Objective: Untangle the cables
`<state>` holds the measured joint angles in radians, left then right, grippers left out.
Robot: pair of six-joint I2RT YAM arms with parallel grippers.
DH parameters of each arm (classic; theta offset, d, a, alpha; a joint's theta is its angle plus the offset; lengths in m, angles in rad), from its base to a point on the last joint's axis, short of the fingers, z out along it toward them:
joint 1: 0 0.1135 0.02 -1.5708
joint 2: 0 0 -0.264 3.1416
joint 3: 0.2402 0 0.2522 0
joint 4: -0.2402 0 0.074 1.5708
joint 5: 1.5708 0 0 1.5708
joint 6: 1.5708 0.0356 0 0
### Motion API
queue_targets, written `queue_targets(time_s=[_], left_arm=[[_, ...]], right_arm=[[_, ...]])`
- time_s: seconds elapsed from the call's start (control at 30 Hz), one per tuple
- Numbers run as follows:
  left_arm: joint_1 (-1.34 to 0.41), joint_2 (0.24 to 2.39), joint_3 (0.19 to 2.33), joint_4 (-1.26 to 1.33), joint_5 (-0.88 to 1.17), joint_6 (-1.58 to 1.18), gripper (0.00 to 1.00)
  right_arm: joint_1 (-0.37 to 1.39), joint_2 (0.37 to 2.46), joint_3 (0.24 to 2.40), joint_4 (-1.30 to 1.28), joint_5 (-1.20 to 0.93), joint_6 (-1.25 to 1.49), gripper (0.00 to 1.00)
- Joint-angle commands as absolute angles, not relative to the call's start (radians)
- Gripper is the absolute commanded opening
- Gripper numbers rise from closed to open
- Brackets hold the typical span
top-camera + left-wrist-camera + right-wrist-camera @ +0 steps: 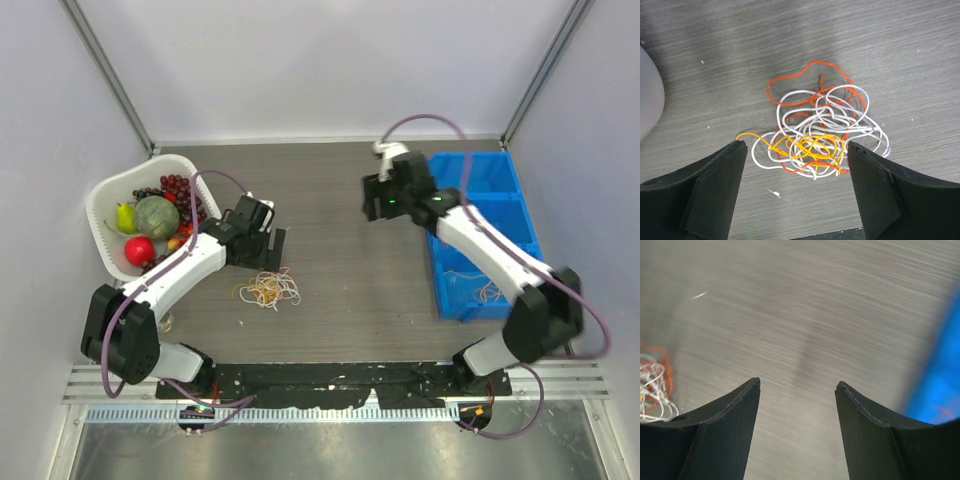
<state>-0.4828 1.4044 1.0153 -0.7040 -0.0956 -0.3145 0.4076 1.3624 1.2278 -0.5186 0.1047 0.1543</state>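
The cables [815, 135] lie in one knotted heap on the table [890, 40], with red, white and yellow loops crossing each other. They sit just below my left end effector [797, 146], which stands wide open and holds nothing. The right end effector [797, 382] is also open and empty, well apart from the heap and near the blue bin [470, 160]. My worry is that closing here pinches several strands at once, lifts the whole clump and tightens the knot. The right wrist view is smeared, so I probably can't judge its height.
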Motion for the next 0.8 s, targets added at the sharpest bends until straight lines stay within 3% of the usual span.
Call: queue_targets(time_s=[0.0,0.13,0.33,0.53,0.77], left_arm=[[-0.479,1.341,0.967,-0.695,-0.118,-0.35,0.85],[-0.477,1.348,0.943,-0.724,-0.146,-0.354,0.75],[-0.472,1.407,0.943,-0.706,-0.104,-0.347,0.73],[-0.472,1.428,0.953,-0.703,-0.06,-0.321,0.68],[-0.472,1.41,0.925,-0.664,-0.04,-0.345,0.65]], right_arm=[[0.547,1.639,1.285,-0.284,-0.277,-0.11,0.66],[0.632,1.819,1.382,-0.288,-0.405,-0.173,0.66],[0.689,1.871,1.295,-0.042,-0.597,0.023,0.65],[0.765,1.887,1.232,0.07,-0.63,0.133,0.57],[0.801,1.824,1.175,0.006,-0.601,0.088,0.47]])
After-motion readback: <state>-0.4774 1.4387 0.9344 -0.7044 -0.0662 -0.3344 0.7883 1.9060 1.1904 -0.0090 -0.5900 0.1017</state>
